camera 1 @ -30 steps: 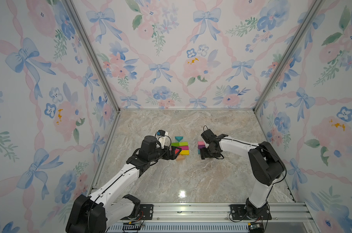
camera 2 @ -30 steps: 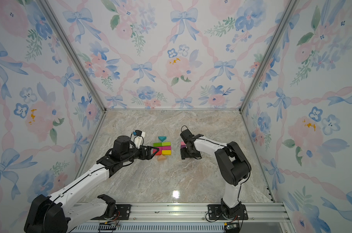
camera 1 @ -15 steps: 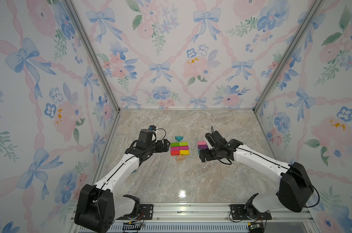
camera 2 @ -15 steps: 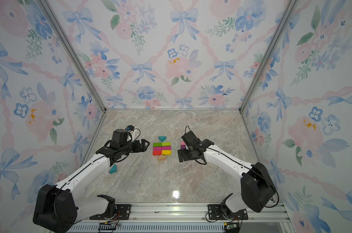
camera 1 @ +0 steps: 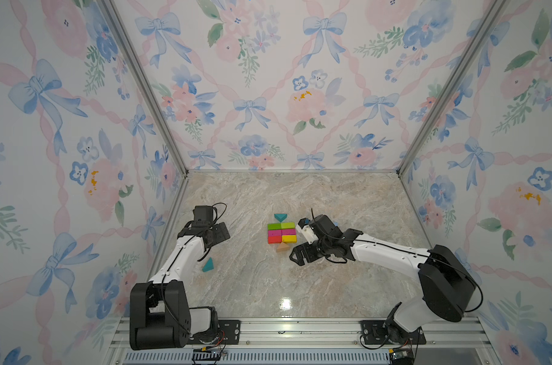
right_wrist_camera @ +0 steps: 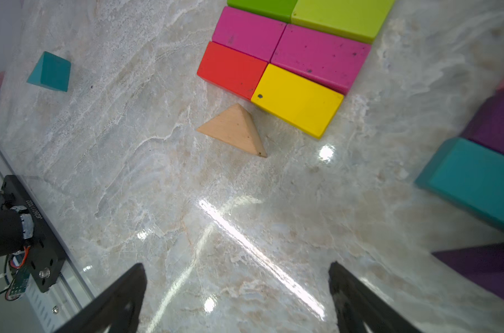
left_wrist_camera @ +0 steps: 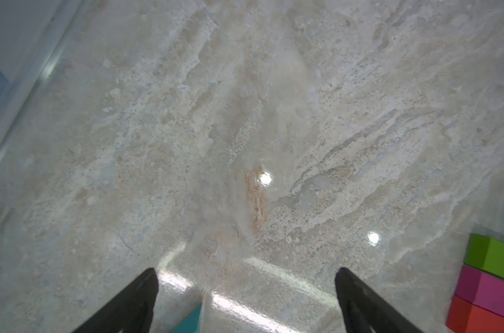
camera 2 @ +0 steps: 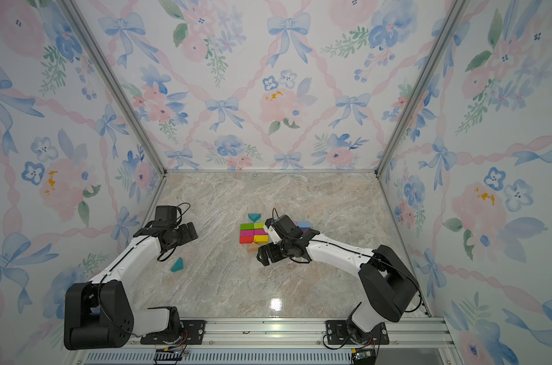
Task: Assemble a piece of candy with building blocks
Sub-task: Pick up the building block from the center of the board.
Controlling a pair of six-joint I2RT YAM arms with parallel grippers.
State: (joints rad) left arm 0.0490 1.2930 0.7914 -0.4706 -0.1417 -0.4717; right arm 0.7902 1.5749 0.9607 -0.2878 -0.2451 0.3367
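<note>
The building blocks form a flat grid of green, lime, magenta, red and yellow rectangles, seen in both top views. A teal triangle lies at its far edge. A tan wedge lies at its near edge. A loose teal wedge lies beside the left arm. My left gripper is open and empty, well left of the grid. My right gripper is open and empty, just right of the tan wedge.
Right of the grid lies a pile with a teal block, a purple block and a purple wedge, partly hidden under the right arm in both top views. The left wall's metal rail runs close to the left gripper.
My left gripper has drawn back leftwards from the block grid. My right gripper has come away from the pile on the right, opened wider, and moved left beside the tan wedge.
</note>
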